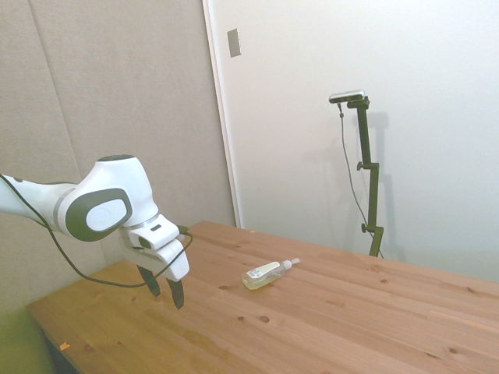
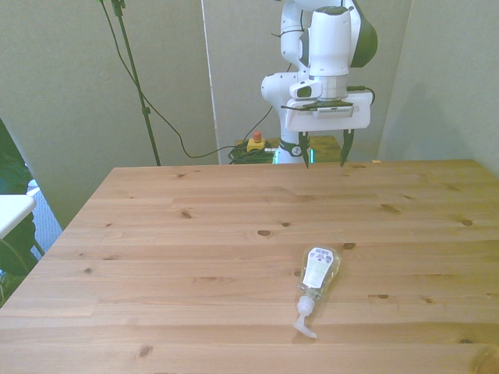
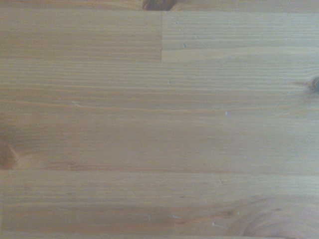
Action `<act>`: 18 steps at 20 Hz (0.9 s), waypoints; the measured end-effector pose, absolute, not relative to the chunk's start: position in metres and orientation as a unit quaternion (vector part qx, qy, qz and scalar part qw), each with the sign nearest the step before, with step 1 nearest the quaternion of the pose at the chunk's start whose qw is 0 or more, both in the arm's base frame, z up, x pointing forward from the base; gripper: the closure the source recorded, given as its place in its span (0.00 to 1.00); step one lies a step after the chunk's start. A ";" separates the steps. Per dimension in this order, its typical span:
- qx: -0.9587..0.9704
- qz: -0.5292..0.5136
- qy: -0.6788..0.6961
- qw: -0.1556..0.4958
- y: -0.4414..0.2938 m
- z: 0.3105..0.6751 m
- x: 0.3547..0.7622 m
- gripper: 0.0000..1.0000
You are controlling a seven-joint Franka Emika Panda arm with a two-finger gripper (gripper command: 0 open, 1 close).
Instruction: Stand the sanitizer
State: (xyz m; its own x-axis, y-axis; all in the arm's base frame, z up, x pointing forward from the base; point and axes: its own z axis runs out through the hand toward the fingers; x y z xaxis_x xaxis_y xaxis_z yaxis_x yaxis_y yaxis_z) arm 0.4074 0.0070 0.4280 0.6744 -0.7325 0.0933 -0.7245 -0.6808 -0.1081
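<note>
My tool hangs above the bench near its far edge, its 2 fingers spread apart and holding nothing. The sanitizer lies on its side on the bench, well apart from my tool, white cap pointing toward the near edge in the front view. My wrist view shows only bare wood grain.

Robot arm: glossy white rounded shells with dark grey oval joint caps. Wrist block white, flat and wide, carrying a dark strip along its front edge. Gripper: two slim black fingers under the white body. Thin black cable loops from the arm to the wrist. Base shows a small green light, possibly an indicator.
</note>
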 end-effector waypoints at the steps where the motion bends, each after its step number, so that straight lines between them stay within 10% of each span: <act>1: -0.914 -0.064 0.398 0.031 0.007 0.428 0.408 0.00; 18: -0.822 -0.200 0.530 0.055 -0.052 0.446 0.634 0.00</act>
